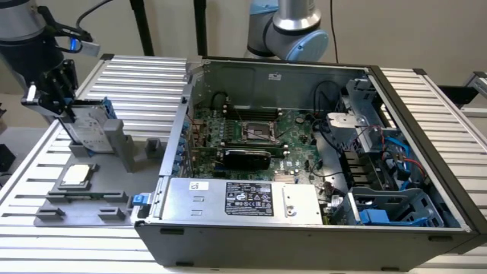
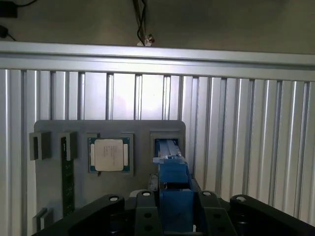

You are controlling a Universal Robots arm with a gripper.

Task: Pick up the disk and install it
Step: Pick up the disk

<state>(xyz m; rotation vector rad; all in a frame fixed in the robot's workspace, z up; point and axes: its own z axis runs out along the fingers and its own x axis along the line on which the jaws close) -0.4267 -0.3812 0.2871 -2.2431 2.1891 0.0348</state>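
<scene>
The disk (image 1: 90,129) is a silver-grey hard drive with a white label in a blue frame. It stands on edge, slightly tilted, at the slot of a grey holder (image 1: 120,142) on the exterior view's left. My gripper (image 1: 65,108) comes down on its upper end, black fingers on either side. In the wrist view the blue frame of the disk (image 2: 173,184) sits tight between the two fingers (image 2: 146,212), so my gripper (image 2: 174,209) is shut on it.
A grey fixture plate (image 1: 95,185) lies on the slatted aluminium table and carries a small square silver chip (image 1: 77,174) (image 2: 109,154). The open computer case (image 1: 228,242) fills the exterior view's right, with blue bay brackets (image 1: 377,217) at its near corner.
</scene>
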